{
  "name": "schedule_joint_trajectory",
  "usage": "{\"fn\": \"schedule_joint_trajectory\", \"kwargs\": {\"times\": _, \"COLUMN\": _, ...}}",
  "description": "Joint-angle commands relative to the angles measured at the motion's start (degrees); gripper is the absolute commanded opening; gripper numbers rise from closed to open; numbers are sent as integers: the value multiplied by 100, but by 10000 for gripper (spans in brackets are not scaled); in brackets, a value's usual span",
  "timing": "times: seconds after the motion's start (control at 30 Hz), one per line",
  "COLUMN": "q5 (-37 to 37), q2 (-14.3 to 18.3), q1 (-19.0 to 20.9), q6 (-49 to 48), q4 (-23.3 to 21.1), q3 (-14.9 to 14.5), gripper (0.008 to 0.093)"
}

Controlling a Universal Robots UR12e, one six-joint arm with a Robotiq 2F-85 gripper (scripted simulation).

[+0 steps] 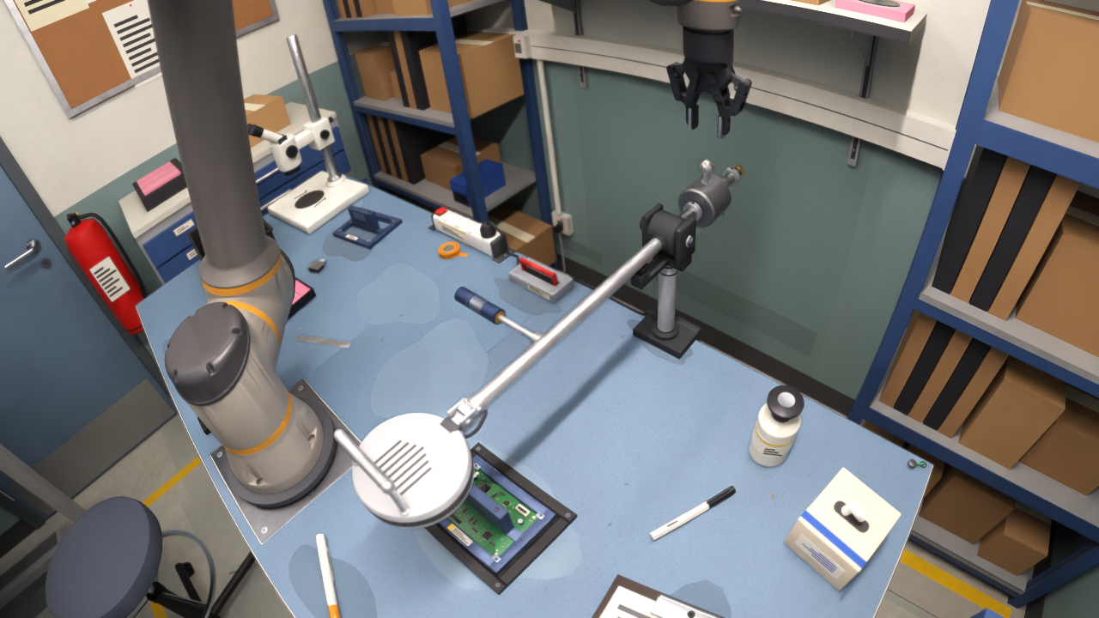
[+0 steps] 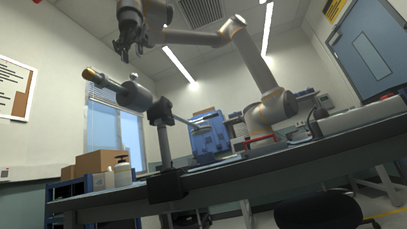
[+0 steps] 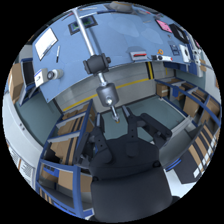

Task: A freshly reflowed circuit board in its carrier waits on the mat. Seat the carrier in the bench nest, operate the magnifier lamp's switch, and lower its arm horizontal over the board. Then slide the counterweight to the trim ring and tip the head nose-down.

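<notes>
The grey counterweight sits on the lamp's rear rod, close behind the black pivot block. A small ball knob stands on top of it. The rod ends in a brass tip. The lamp arm runs level from the pivot to the round white head. The head hangs over the circuit board in its carrier, which sits in the black bench nest. My gripper hangs open and empty, well above the counterweight.
A white box of wipes sits near the table's right corner. A white bottle, a marker and a screwdriver lie on the table. Shelving with cartons stands behind and to the right of the gripper.
</notes>
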Motion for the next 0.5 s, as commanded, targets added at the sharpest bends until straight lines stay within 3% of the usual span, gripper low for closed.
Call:
{"fn": "schedule_joint_trajectory", "kwargs": {"times": 0.0, "q5": 0, "q2": -3, "q1": 0, "q6": 0, "q4": 0, "q3": -6, "gripper": 530}}
{"fn": "schedule_joint_trajectory", "kwargs": {"times": 0.27, "q5": 0, "q2": -5, "q1": 0, "q6": 0, "q4": 6, "q3": -10, "gripper": 530}}
{"fn": "schedule_joint_trajectory", "kwargs": {"times": 0.47, "q5": 0, "q2": -5, "q1": 0, "q6": 0, "q4": 6, "q3": -11, "gripper": 420}}
